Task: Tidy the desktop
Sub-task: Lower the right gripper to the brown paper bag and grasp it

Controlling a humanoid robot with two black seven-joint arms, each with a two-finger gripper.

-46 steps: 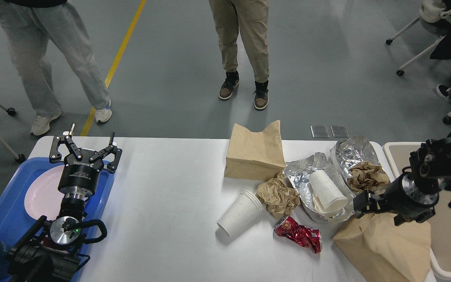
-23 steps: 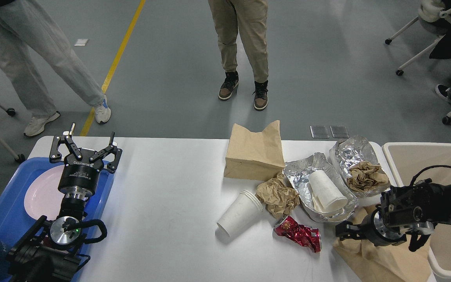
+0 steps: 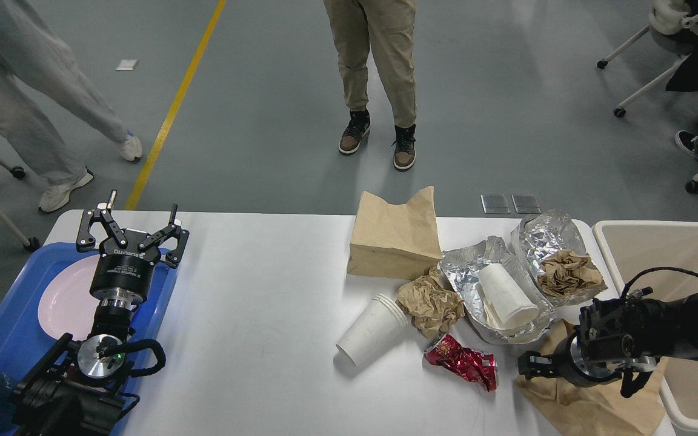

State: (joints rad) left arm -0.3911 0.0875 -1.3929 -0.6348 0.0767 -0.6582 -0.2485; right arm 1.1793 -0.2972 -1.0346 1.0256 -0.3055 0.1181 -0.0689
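The white desktop (image 3: 264,284) carries litter on its right half: an upright brown paper bag (image 3: 394,239), stacked white paper cups (image 3: 373,330) on their side, crumpled brown paper (image 3: 431,303), foil (image 3: 467,266) holding a white cup (image 3: 506,293), more foil (image 3: 546,233) with crumpled paper, and a crushed red can (image 3: 463,361). My right gripper (image 3: 529,366) hangs low over a flat brown bag (image 3: 591,406) at the front right. It is dark and seen end-on. My left gripper (image 3: 132,227) stands open and empty above the blue tray's far corner.
A blue tray (image 3: 3,333) with a pink plate (image 3: 64,300) sits at the left edge. A beige bin (image 3: 658,245) stands off the table's right end. People stand on the floor beyond the far edge, and chairs are at the far right.
My right arm has dropped toward the flat bag, uncovering the beige bin. The person at far left has stepped further left. The left arm is still.
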